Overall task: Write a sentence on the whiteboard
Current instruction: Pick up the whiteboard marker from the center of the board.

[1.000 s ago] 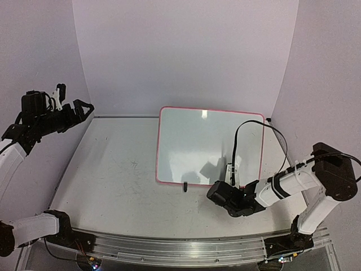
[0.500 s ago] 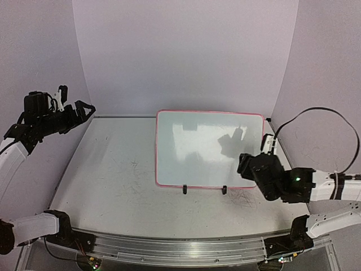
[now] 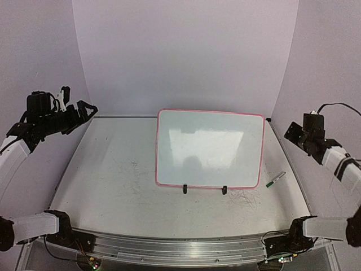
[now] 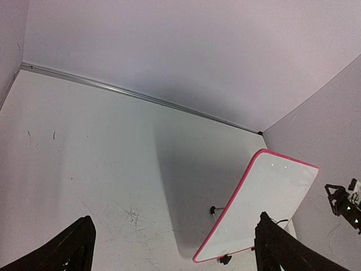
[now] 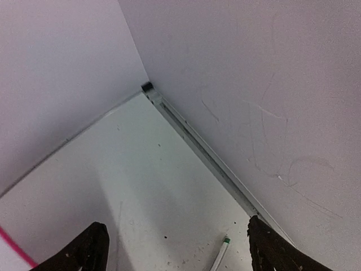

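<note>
Now the whiteboard (image 3: 208, 148) stands near the middle of the tabletop (image 3: 113, 175), a little to the right. It is almost upright on its two black clip feet (image 3: 184, 189), and its white face is turned to the arms. I see no writing on it, so I judge that the sentence is not yet begun.

The left pincer (image 4: 174, 221) hangs high at the left side, well apart from the board. Its fingers are spread wide and hold nothing. The right pincer (image 5: 176, 221) is raised near the right wall. Its fingers are also far apart, with nothing between them. A marker (image 3: 275, 179) with a green end lies on the tabletop just to the right of the board.

The board looks stiff and rather light, and its face is glossy, so probably slippery. On such small feet it may slide or tip backwards when a pen presses on it. The pink frame at a side or at the top edge seems the best place to hold it, not the white face. The marker is thin and round and may roll away, so it should be taken at the middle of its body.
</note>
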### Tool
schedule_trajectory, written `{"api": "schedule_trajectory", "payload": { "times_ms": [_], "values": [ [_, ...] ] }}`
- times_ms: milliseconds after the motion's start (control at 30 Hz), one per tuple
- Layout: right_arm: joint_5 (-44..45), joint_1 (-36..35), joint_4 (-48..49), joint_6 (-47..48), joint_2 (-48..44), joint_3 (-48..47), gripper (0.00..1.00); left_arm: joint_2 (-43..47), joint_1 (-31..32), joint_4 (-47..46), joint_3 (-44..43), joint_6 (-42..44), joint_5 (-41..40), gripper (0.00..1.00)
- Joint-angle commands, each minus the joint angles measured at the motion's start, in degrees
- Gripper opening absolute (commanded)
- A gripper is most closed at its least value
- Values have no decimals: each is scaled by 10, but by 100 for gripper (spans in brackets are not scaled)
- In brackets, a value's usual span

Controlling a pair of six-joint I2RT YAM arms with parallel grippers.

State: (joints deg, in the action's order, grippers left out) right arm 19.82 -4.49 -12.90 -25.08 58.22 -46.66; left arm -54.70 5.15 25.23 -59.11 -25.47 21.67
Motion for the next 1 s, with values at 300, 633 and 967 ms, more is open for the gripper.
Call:
{"api": "schedule_trajectory", "payload": {
  "times_ms": [300, 633, 967],
  "values": [
    [-199, 114, -92, -196, 270, -68, 89, 11, -1, -25, 20, 3, 2, 99],
    [-137, 115, -129, -332, 315, -84, 82, -8, -1, -26, 15, 11, -1, 99],
    [-151, 123, -161, -355, 370, -87, 69, -1, -1, -26, 18, 14, -8, 99]
  ]
}}
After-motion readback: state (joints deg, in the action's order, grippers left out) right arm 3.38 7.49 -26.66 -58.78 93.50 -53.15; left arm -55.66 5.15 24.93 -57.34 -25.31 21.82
